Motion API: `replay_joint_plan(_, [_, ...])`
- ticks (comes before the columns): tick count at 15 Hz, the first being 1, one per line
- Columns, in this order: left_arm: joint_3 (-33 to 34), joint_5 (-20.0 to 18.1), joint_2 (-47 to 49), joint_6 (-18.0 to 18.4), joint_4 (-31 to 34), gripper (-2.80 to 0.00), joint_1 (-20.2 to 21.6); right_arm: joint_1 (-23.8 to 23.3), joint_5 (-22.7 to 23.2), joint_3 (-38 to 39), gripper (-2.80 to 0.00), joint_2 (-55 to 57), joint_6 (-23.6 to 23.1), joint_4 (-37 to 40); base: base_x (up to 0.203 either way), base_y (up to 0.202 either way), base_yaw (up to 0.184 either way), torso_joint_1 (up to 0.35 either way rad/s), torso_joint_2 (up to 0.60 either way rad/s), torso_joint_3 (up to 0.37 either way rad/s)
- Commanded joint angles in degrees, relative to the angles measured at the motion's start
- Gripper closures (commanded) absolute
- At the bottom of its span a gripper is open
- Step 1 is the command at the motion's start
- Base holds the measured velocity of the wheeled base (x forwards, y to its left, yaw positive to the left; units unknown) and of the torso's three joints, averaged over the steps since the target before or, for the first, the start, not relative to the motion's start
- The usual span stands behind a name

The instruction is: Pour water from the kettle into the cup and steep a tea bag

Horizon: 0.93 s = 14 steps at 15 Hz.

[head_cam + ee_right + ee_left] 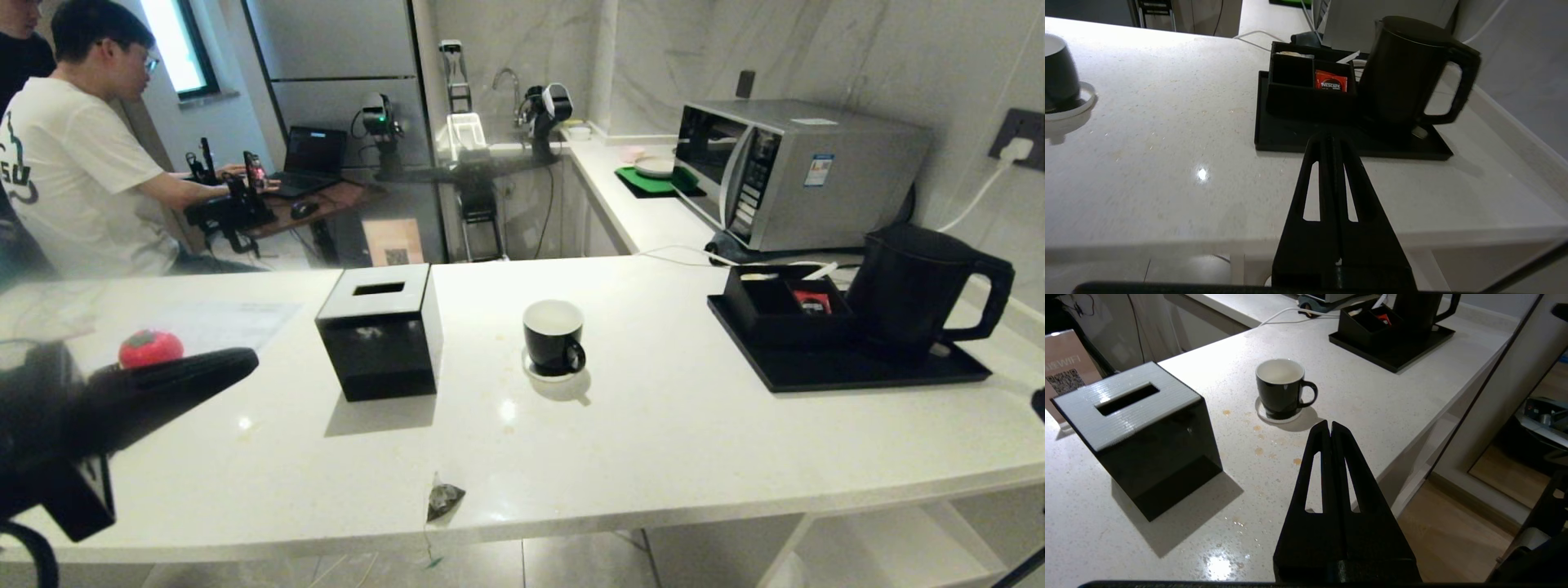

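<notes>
The tall black kettle stands on a black tray at the counter's right, handle turned right. A small black cup with a white inside sits on its saucer mid-counter, empty. The tiny dark tea bag lies alone near the front edge, its string hanging over. My left gripper is shut and empty, hovering over the counter short of the cup. My right gripper is shut and empty too, held over the front edge and pointing at the tray before the kettle.
A black cube tissue box stands left of the cup. A black organiser with a red packet shares the tray. A microwave sits behind it. A red round object lies far left. A person sits at a desk beyond.
</notes>
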Motion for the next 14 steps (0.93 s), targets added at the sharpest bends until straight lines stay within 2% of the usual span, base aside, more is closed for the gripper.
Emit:
replay_joint_plan(1, [1.71,-0.28,-2.24,-0.07,-0.13,0.0,-0.04,-0.34,0.1,2.29,0.0,-17.54,-0.08,8.28,0.0,0.0,0.0,0.0,0.0,0.0])
replay_joint_plan(3, [1.86,-0.37,-2.49,-1.32,-0.26,0.0,-0.13,-0.37,0.17,2.63,0.0,-30.96,-0.07,19.81,0.0,0.0,0.0,0.0,0.0,0.0])
replay_joint_plan(6, [2.38,-0.53,-3.31,-1.73,-0.11,0.0,-0.22,0.31,0.12,2.18,0.0,-48.86,-0.49,41.58,0.0,0.0,0.0,0.0,0.0,0.0])
replay_joint_plan(7, [3.04,-0.56,-3.71,-1.92,-0.1,0.0,-0.35,0.52,0.39,2.25,0.0,-51.81,-0.75,46.81,0.0,0.0,0.0,0.0,0.0,0.0])
replay_joint_plan(8, [3.67,-0.96,-3.9,-2.04,0.0,0.0,-0.93,0.74,3.2,2.27,0.0,-53.15,-0.98,51.93,0.0,0.0,0.0,0.0,0.0,0.0])
replay_joint_plan(9, [4.15,-1.46,-4.14,-2.06,0.79,0.0,-2.18,0.89,5.71,2.05,0.0,-53.12,-1.03,54.02,0.0,0.0,0.0,0.0,0.0,0.0])
replay_joint_plan(10, [4.44,-1.64,-4.42,-2.06,2.71,0.0,-3.28,0.96,5.18,1.34,0.0,-53.15,-0.66,56.81,0.0,0.0,0.0,0.0,0.0,0.0])
replay_joint_plan(12, [5.9,-1.56,-4.51,-1.98,5.25,0.0,-6.14,0.98,4.84,1.17,0.0,-53.19,-0.09,57.3,0.0,0.0,0.0,0.0,0.0,0.0])
replay_joint_plan(14, [9.55,-1.52,-4.25,-1.98,5.68,0.0,-7.28,0.98,4.84,1.17,0.0,-53.19,0.17,57.3,0.0,0.0,0.0,0.0,0.0,0.0])
